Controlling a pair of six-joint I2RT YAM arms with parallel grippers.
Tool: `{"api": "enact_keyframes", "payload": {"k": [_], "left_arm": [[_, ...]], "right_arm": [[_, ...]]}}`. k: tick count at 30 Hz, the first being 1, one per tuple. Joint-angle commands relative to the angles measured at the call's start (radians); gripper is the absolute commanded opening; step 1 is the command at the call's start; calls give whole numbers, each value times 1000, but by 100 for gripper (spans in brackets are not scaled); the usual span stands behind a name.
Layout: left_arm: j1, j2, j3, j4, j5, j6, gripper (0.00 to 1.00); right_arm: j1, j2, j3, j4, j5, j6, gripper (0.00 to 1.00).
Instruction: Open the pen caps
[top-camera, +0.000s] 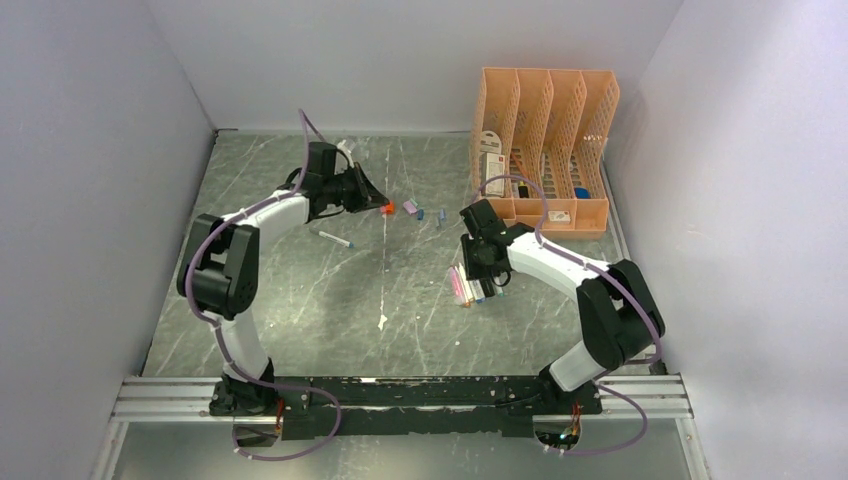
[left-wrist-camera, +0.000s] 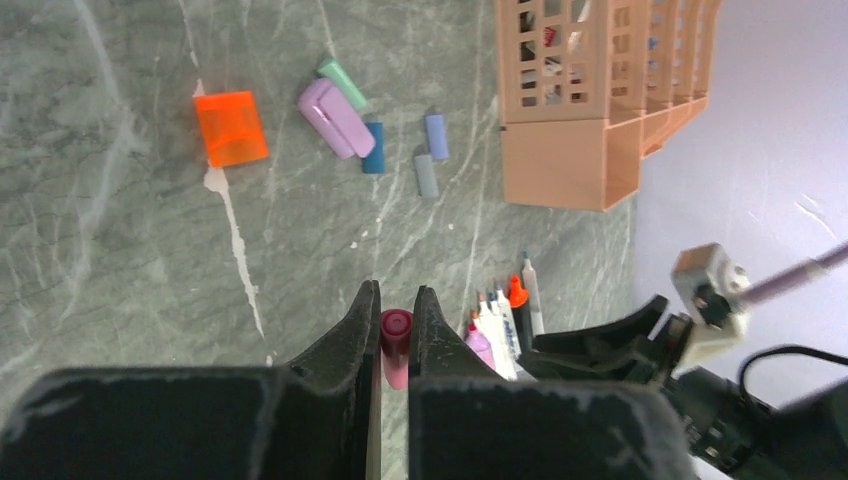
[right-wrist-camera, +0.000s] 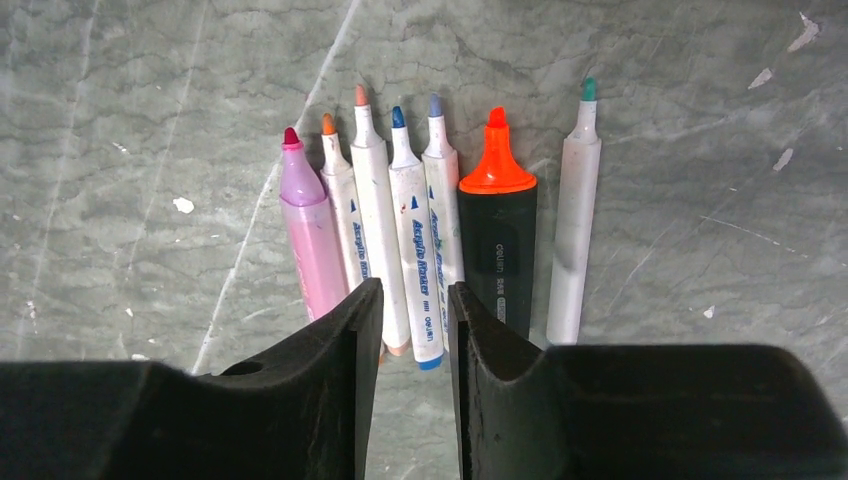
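Uncapping seems nearly done: the left gripper (left-wrist-camera: 398, 293) pinches a pink cap (left-wrist-camera: 396, 330), next to drop beyond the pens (right-wrist-camera: 400, 220). The right gripper (right-wrist-camera: 412, 290) hovers over them, narrowly parted, empty.

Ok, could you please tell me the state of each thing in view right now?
pens: seven in a row, all uncapped, lying flat
left claw: shut on the red cap
right claw: open, empty, over the pens
loose caps: six, off their pens, lying scattered
lone pen: lying flat; capped or not, cannot tell
organiser: upright
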Motion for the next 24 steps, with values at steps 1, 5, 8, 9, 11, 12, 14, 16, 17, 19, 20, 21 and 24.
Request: {"api": "enact_keyframes", "payload": {"k": [1,5,8,9,11,12,14,16,17,19,20,21,24], "left_arm": [[-10,74,64,-89,-55,49,7],[-22,162,142,-136,-96,84,7],[-22,207,183,-147,-135,100,8],[-22,218,203,-154,-151,108,9],[-22,249,239,-172,-175,127,11],[-22,261,260,-180,-185,134,12],[-23,284,294,-197,-193,147,15],[-23,300,321,-212,-198,160,20],[-23,304,331,-219,-196,162,23],[-23,306,340,-233,-191,171,34],[-24,304,341,-233,-186,172,37],[-24,301,341,-237,-184,173,39],[-25,295,349,-256,-182,180,43]], "right_arm": [[5,-52,43,-25,6,-4,31],[5,-81,59,-34,-15,-1,32],[5,-97,53,-33,-32,2,33],[5,-102,50,-33,-36,3,33],[4,-109,43,-32,-43,2,34],[5,-112,40,-31,-44,2,34],[5,-117,35,-29,-46,1,34],[5,-123,31,-29,-50,3,35],[5,-125,29,-27,-52,3,35],[5,-129,26,-27,-55,3,36],[5,-131,24,-24,-57,3,36],[4,-132,21,-23,-58,3,36],[5,-129,21,-15,-65,1,37]]}}
